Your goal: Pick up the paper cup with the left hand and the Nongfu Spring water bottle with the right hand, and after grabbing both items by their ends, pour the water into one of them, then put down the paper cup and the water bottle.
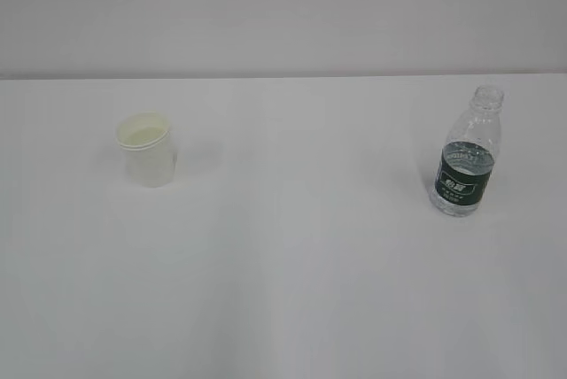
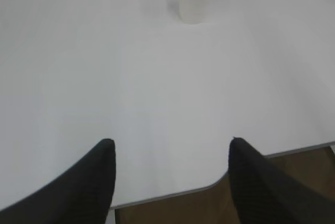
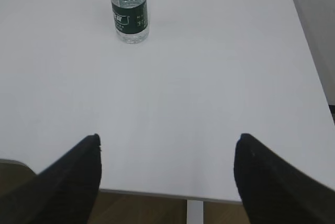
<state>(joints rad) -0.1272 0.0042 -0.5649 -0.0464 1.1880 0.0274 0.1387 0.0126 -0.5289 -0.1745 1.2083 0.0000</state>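
One paper cup (image 1: 147,149) and one Nongfu Spring water bottle (image 1: 467,154), green label unreadable, stand well apart on our bench (image 1: 292,273); our left tool (image 2: 170,153) and right tool (image 3: 167,148) gape empty at its near edge.

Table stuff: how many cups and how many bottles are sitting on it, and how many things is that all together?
Paper cup: 1
Water bottle: 1
Total: 2
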